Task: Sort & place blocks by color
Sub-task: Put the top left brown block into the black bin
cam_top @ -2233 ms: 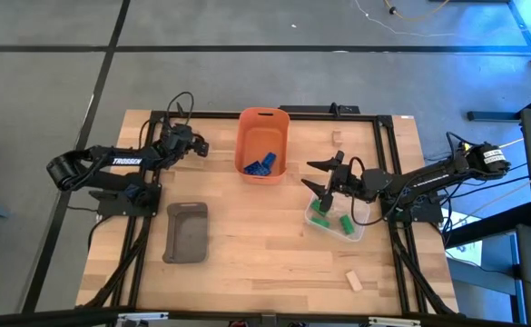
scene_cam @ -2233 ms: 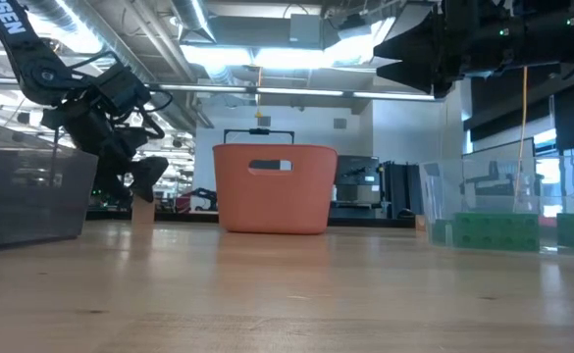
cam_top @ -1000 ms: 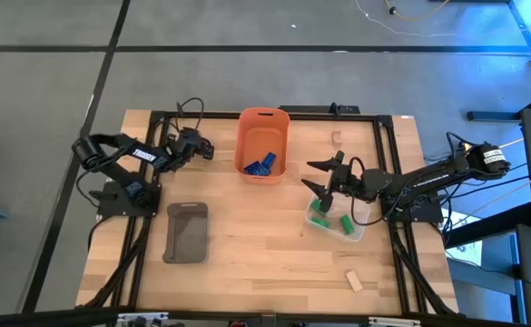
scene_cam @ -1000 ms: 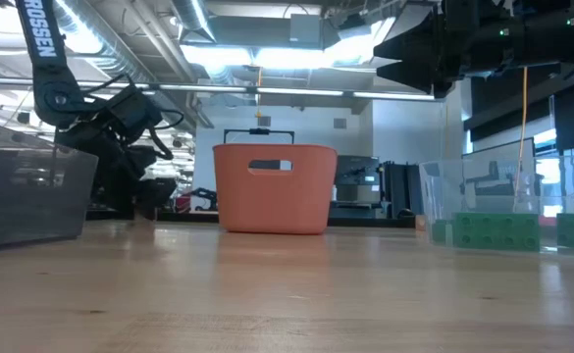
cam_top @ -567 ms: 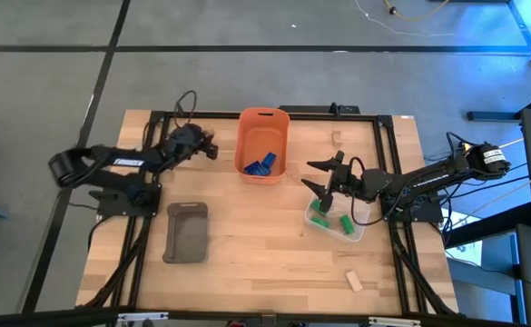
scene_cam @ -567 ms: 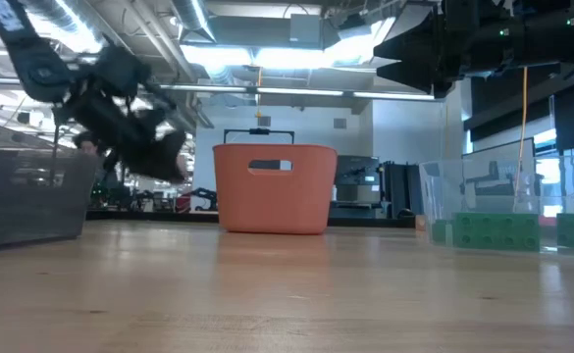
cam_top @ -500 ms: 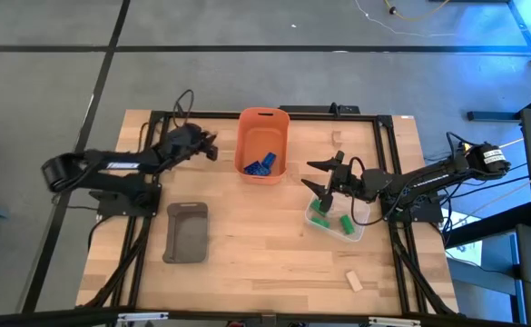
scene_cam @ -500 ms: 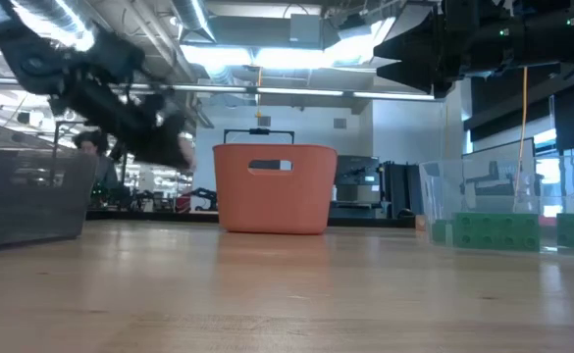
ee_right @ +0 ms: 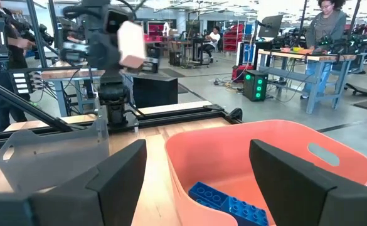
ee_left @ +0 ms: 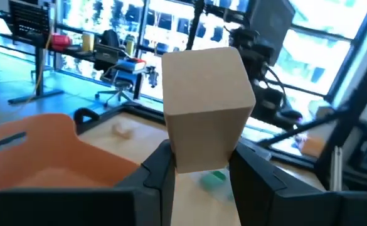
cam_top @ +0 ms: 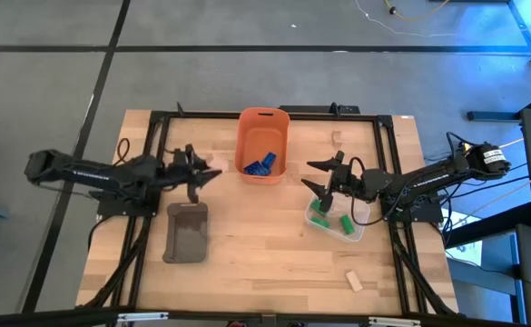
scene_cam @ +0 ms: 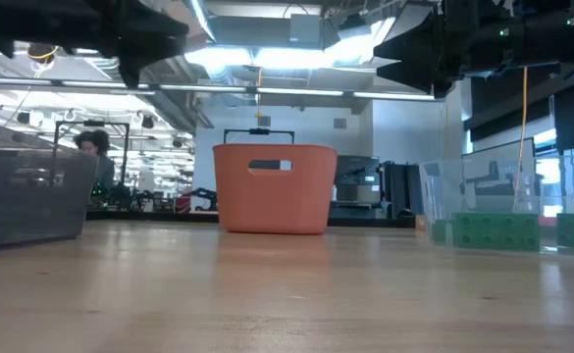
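A robotics lab or workshop on an open industrial floor. Beyond the wooden table (cam_top: 247, 263) stand workbenches (ee_right: 308, 59) with people (ee_right: 329, 28) at them, office chairs (ee_left: 115, 66), monitors (ee_left: 268, 25) and cabling. Above the table run exposed ducts (scene_cam: 247, 74) and strip lights (scene_cam: 296, 59); around it lies grey concrete floor (cam_top: 47, 100).

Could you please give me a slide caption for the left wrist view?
Left gripper holds a tan block upright beside the orange bin.

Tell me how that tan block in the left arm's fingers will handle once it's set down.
The tan block looks rigid: flat faces, crisp edges, no give where the left gripper pinches it. Probably light, since it is held by its lower end alone. Squared sides should keep it from rolling, though stood on end it might tip.
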`<state>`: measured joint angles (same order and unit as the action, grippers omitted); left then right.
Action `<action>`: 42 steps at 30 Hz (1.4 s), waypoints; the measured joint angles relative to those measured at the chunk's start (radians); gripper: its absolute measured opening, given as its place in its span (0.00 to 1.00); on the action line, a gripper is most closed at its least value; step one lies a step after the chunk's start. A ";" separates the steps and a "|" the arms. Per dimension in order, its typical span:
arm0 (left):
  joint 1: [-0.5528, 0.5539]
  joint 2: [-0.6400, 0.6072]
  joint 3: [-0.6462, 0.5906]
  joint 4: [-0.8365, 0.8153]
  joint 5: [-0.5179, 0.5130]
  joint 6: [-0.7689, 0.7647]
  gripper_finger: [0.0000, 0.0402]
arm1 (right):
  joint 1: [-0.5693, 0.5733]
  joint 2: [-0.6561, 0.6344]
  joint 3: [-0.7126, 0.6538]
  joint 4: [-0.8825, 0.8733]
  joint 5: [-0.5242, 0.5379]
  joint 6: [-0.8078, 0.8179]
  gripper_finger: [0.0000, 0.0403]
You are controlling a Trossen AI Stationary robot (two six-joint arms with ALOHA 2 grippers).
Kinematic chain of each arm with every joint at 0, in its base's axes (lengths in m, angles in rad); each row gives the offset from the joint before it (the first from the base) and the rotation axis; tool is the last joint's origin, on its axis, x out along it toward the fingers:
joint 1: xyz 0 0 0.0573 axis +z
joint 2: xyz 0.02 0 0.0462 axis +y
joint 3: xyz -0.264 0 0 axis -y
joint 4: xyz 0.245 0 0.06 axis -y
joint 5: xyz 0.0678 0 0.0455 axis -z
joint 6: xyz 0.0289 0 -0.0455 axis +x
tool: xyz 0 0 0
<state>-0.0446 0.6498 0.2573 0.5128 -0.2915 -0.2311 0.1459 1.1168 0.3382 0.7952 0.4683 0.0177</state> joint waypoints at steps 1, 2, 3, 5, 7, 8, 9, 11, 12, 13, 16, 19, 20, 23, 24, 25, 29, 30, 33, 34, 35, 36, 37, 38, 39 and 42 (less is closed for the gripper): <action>-0.044 0.003 0.000 0.002 -0.043 0.015 0.27 | 0.000 0.000 0.000 0.000 0.000 0.000 0.71; -0.081 0.005 0.000 0.003 -0.087 0.034 0.27 | 0.000 0.000 0.000 0.000 0.000 0.000 0.71; -0.110 0.006 0.000 0.016 -0.131 0.054 0.27 | 0.000 0.000 0.000 0.000 0.000 0.000 0.71; -0.146 0.003 0.000 0.031 -0.196 0.082 0.27 | 0.000 0.000 0.000 0.000 0.000 0.000 0.71; -0.161 -0.002 0.000 0.029 -0.220 0.090 0.27 | 0.000 0.000 0.000 0.000 0.000 0.000 0.71; -0.164 -0.008 0.000 0.030 -0.220 0.098 0.27 | 0.000 0.000 0.000 0.000 0.000 0.000 0.71; -0.164 -0.012 0.000 0.034 -0.220 0.106 0.27 | 0.000 0.000 0.000 0.000 0.000 0.000 0.71; -0.164 -0.011 0.000 0.034 -0.223 0.107 0.27 | 0.000 0.000 0.000 0.000 0.000 0.000 0.71; -0.163 -0.010 0.000 0.030 -0.223 0.108 0.27 | 0.000 0.000 0.000 0.000 0.000 0.000 0.71; -0.163 -0.011 0.000 0.030 -0.223 0.110 0.27 | 0.000 0.000 0.000 -0.001 0.000 0.000 0.71; -0.163 -0.011 0.000 0.032 -0.222 0.111 0.27 | 0.000 0.000 0.000 -0.004 -0.001 0.004 0.71; -0.163 -0.011 0.000 0.031 -0.222 0.110 0.27 | 0.000 0.000 0.000 -0.005 -0.001 0.003 0.71; -0.163 -0.011 0.000 0.031 -0.222 0.110 0.27 | 0.000 0.000 0.000 -0.005 -0.001 0.003 0.71; -0.163 -0.011 0.000 0.031 -0.222 0.109 0.27 | 0.000 0.000 0.000 -0.005 -0.001 0.003 0.71; -0.163 -0.011 0.000 0.031 -0.222 0.109 0.27 | 0.000 0.000 0.000 -0.005 -0.001 0.003 0.71; -0.163 -0.011 0.000 0.030 -0.221 0.108 0.27 | 0.000 0.000 0.000 -0.005 -0.001 0.003 0.71; -0.163 -0.011 0.000 0.027 -0.221 0.105 0.27 | 0.000 0.000 0.000 -0.006 0.000 0.003 0.71; -0.163 -0.011 0.000 0.027 -0.221 0.105 0.27 | 0.000 0.000 0.000 -0.006 0.000 0.003 0.71; -0.163 -0.011 0.000 0.027 -0.221 0.105 0.27 | 0.000 0.000 0.000 -0.007 0.000 0.003 0.71; -0.163 -0.011 0.000 0.027 -0.221 0.105 0.27 | 0.000 0.000 0.000 -0.007 0.000 0.003 0.71; -0.163 -0.011 0.000 0.027 -0.220 0.105 0.27 | 0.000 0.000 0.000 -0.008 0.000 0.003 0.71; -0.163 -0.011 0.000 0.027 -0.220 0.104 0.27 | 0.000 0.000 0.000 -0.008 0.000 0.003 0.71; -0.163 -0.011 0.000 0.027 -0.220 0.104 0.27 | 0.000 0.000 0.000 -0.008 0.000 0.003 0.71; -0.163 -0.011 0.000 0.027 -0.220 0.104 0.27 | 0.000 0.000 0.000 -0.008 0.000 0.003 0.71; -0.163 -0.011 0.000 0.027 -0.220 0.104 0.27 | 0.000 0.000 0.000 -0.008 0.000 0.003 0.71; -0.163 -0.011 0.000 0.026 -0.219 0.104 0.27 | 0.000 0.000 0.000 -0.008 0.000 0.003 0.71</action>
<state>-0.2081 0.6392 0.2573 0.5392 -0.5110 -0.1268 0.1462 1.1168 0.3382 0.7876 0.4679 0.0212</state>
